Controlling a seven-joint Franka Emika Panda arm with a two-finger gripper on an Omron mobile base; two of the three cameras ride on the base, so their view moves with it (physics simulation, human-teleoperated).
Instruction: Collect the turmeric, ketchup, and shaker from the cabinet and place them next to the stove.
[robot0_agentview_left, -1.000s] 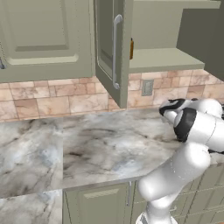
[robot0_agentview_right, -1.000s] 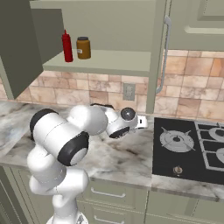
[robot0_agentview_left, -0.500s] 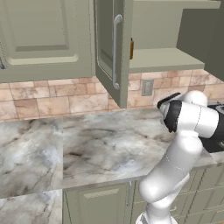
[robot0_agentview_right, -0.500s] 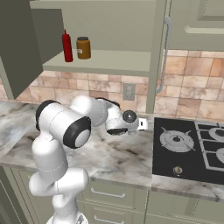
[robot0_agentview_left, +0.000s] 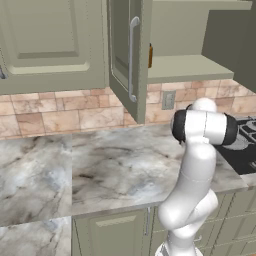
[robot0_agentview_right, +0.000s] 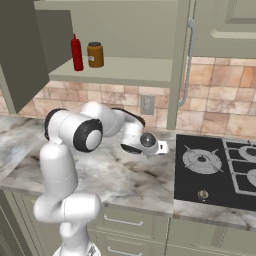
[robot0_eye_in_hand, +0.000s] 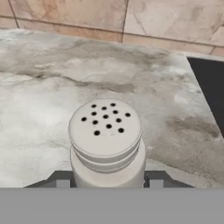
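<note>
Right base view: a marble surface (robot0_agentview_right: 125, 180) runs under an open green wall cabinet (robot0_agentview_right: 115, 30), with a black stove (robot0_agentview_right: 215, 172) set into it on the right. On the cabinet shelf a slim red ketchup bottle (robot0_agentview_right: 76, 53) stands just beside a squat orange-brown turmeric jar (robot0_agentview_right: 95, 54), well above the arm. The white arm bends low over the surface, its pincer (robot0_agentview_right: 159, 147) close to the stove's left edge. Hand view: the pale shaker (robot0_eye_in_hand: 106, 142), its round top dotted with holes, sits upright between the pincer's fingertips (robot0_eye_in_hand: 62, 183), which press against both its sides above the marble, the stove's dark corner (robot0_eye_in_hand: 210, 87) nearby.
</note>
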